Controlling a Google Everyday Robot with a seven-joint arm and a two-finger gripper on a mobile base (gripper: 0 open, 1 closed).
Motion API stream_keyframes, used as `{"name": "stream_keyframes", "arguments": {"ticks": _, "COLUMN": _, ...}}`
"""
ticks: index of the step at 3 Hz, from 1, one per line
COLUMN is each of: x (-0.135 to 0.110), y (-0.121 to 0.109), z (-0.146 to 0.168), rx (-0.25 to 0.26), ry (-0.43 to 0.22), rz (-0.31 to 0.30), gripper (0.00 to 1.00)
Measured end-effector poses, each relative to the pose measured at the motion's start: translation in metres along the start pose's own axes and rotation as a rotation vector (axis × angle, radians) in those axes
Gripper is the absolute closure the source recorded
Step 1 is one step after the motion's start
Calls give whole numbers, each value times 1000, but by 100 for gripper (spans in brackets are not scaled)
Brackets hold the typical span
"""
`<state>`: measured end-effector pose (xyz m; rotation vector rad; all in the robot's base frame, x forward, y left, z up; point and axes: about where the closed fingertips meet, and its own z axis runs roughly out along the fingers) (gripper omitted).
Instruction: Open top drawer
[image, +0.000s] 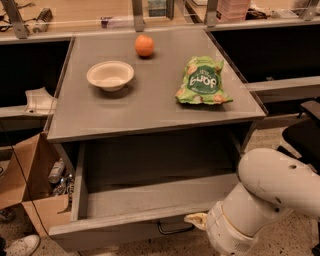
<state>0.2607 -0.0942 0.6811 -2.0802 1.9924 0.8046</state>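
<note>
Since the wide grey metal top drawer (115, 232) already stands well out from under the flat grey worktop (150, 107), deep box open to view, task looks close to done, so the main risk is overpull: hitting the end of travel hard could jolt the cabinet or drop the drawer off its runners. A jolt would most likely set the round orange fruit (144, 45) rolling near the back edge; the shallow off-white bowl (110, 75) and green crinkled snack bag (202, 82) should only shift. The end effector (197, 220) sits low at the drawer front, just right of the small dark loop handle (175, 230), mostly hidden by the bulky white arm (270, 190); it's spread, not clamped, but can't tell whether it's on the handle at all. An off-axis pull could slip it off or rack the drawer sideways. Room: the brown cardboard box (25, 170) sits just beside the drawer's left wall, the black chair (302, 140) is near the arm on the right, and the worktop's front right corner is just beyond the arm, so any retreat should go straight back and low
</note>
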Motion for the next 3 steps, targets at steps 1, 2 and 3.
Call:
{"name": "stream_keyframes", "arguments": {"ticks": 1, "x": 0, "y": 2, "z": -1, "rx": 0, "ry": -1, "rz": 1, "gripper": 0}}
{"name": "stream_keyframes", "arguments": {"ticks": 2, "x": -7, "y": -8, "z": -37, "rx": 66, "ry": -7, "rz": -1, "gripper": 0}}
{"name": "stream_keyframes", "arguments": {"ticks": 3, "x": -10, "y": -12, "z": -72, "rx": 98, "ry": -13, "rz": 26, "gripper": 0}}
